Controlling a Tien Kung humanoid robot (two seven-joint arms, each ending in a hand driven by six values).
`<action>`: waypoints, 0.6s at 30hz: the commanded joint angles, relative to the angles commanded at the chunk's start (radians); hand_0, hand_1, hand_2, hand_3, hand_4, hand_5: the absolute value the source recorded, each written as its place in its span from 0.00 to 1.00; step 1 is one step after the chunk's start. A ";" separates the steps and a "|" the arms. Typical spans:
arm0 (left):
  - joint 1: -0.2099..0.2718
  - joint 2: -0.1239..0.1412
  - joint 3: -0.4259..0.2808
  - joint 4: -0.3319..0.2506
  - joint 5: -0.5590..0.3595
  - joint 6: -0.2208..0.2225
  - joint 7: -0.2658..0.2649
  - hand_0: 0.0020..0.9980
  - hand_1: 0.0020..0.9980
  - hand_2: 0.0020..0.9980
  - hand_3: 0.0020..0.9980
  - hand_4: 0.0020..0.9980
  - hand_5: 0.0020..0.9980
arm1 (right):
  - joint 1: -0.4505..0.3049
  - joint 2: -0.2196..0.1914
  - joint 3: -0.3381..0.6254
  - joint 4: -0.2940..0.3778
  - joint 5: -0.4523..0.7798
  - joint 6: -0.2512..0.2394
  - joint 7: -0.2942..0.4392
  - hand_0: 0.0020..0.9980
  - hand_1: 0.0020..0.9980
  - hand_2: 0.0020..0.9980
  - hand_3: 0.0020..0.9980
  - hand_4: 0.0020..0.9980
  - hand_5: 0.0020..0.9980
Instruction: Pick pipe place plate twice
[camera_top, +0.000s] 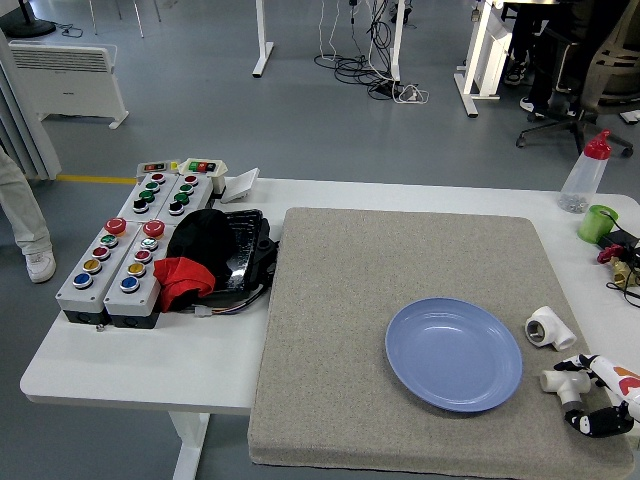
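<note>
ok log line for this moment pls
right hand: at near pipe fitting, grasp unclear | far pipe fitting: on mat | plate: empty | left hand: out of view

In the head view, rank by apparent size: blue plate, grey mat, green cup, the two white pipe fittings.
1. grey mat
2. blue plate
3. The two white pipe fittings and the green cup look alike in size; the cup sits farther away, so no ranking.

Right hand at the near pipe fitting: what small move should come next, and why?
Probably close the fingers on the near pipe fitting. The right hand already sits against it without a clear grasp, the blue plate beside it is empty, and the other fitting lies untouched.
</note>
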 joint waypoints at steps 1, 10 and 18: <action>0.000 0.000 -0.001 0.000 0.001 0.000 0.001 0.61 0.57 0.59 0.63 0.60 1.00 | 0.001 0.000 0.000 -0.002 0.002 -0.001 0.001 0.73 0.72 0.75 0.75 0.72 0.18; 0.001 0.000 0.000 0.001 -0.001 -0.001 0.000 0.61 0.57 0.59 0.63 0.60 1.00 | 0.002 0.001 0.003 -0.003 0.007 -0.015 0.011 0.60 0.64 0.67 0.71 0.67 0.15; -0.003 0.000 0.004 0.002 -0.009 -0.001 -0.003 0.61 0.58 0.59 0.63 0.60 1.00 | -0.001 -0.002 0.019 0.009 0.021 -0.028 0.021 0.58 0.63 0.66 0.70 0.66 0.14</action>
